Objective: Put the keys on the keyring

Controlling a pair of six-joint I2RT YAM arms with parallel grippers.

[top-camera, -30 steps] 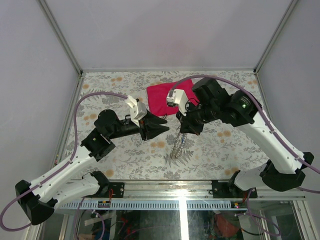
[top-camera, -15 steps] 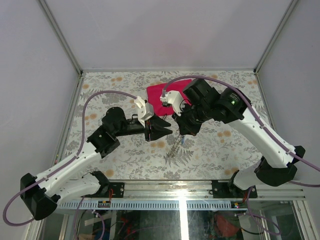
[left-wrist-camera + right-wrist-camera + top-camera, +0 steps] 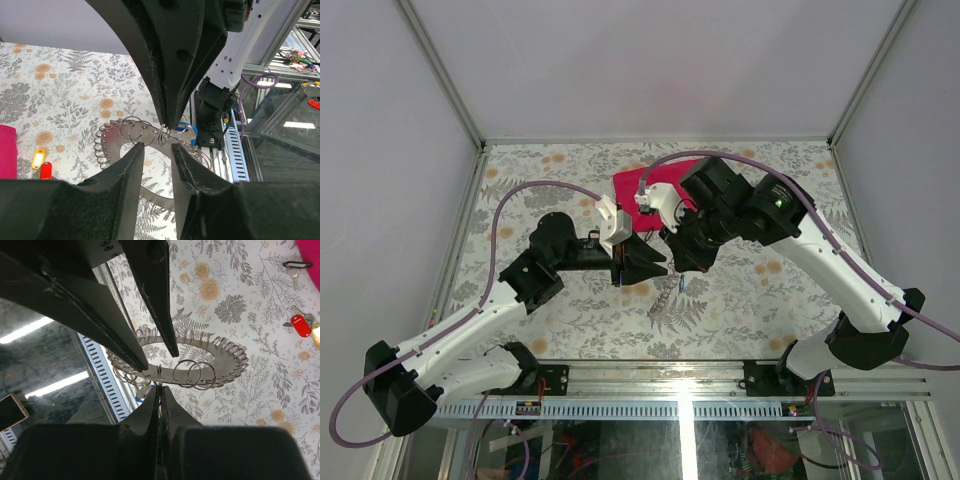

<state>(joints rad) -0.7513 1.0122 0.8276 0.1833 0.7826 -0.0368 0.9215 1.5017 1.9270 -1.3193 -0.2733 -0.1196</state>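
- One large flat silver wire keyring [image 3: 200,346] hanging at centre of top view, one small wire loop on its rim pinched in fully closed right gripper [image 3: 159,387].
- Left gripper [image 3: 156,147] partly open, empty, fingertips just beside ring.
- Red and yellow tagged keys [image 3: 300,326] lying near crimson cloth [image 3: 638,192], upper right of right-wrist view.
- Open floral tabletop [image 3: 550,160] toward both side edges; pale walls [image 3: 380,100] around.

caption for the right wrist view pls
Right gripper, jaws shut, holds the large flat silver metal keyring aloft over the floral table
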